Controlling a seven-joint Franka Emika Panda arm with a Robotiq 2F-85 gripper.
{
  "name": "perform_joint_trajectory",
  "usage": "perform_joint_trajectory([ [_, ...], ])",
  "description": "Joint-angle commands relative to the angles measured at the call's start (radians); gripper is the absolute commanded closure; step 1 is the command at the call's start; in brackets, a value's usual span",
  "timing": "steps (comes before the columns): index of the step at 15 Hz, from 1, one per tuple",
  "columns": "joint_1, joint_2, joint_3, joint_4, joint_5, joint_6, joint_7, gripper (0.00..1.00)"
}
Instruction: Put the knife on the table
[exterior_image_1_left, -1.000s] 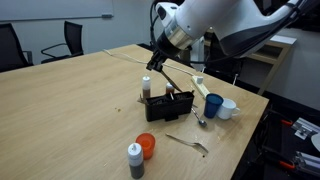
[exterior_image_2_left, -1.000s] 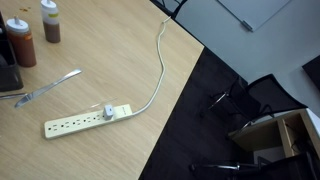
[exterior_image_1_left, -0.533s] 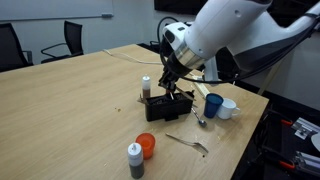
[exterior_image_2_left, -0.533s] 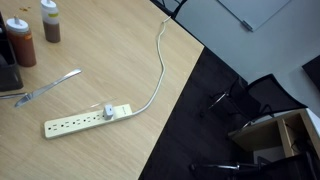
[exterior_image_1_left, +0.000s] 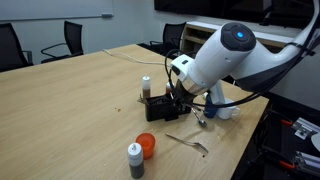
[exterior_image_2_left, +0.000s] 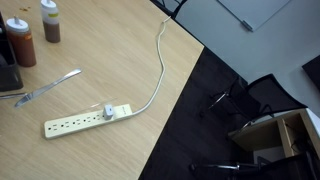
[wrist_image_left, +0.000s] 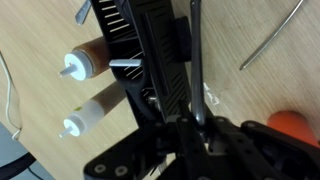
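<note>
1. Two bottles (wrist_image_left: 82, 66) with white caps show just beside a black rack (wrist_image_left: 140, 50) in the wrist view.
2. One thin dark strip, which we take for the knife (wrist_image_left: 194, 50), sits in the pincer's grip edge-on to the wrist camera. It is held up off the desk (exterior_image_2_left: 110, 60).
3. The pincer (wrist_image_left: 192, 122) sits low over the rack with its fingers close on either side of the strip. They press on it and hold it.
4. In an exterior view we see the arm bent down, with the pincer (exterior_image_1_left: 177, 97) at the top of the rack (exterior_image_1_left: 163, 108).
5. A blue cup (exterior_image_1_left: 213, 105) and a white mug (exterior_image_1_left: 229, 108) stand side by side behind the arm, near the desk's edge.
6. A silver utensil (exterior_image_1_left: 190, 143) lies flat on the desk, apart from the rack. We see it in one exterior view (exterior_image_2_left: 45, 88).
7. An orange round thing (exterior_image_1_left: 146, 145) and a grey bottle (exterior_image_1_left: 135, 160) with a white cap stand just beside each other, nearer the camera than the rack.
8. A power strip (exterior_image_2_left: 85, 120) lies near another utensil, and its cable (exterior_image_2_left: 160, 60) curves away along the desk's edge.
</note>
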Motion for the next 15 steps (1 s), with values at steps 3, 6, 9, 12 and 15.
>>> perform_joint_trajectory([
  [3,-0.078,0.093,0.07,0.012,0.087,-0.054,-0.058,0.97],
  [6,-0.102,0.141,0.097,0.021,0.177,-0.112,-0.102,0.97],
  [9,-0.103,0.168,0.103,0.04,0.259,-0.152,-0.147,0.97],
  [12,-0.093,0.183,0.09,0.063,0.299,-0.151,-0.164,0.93],
  [15,-0.092,0.199,0.078,0.088,0.315,-0.127,-0.152,0.6],
])
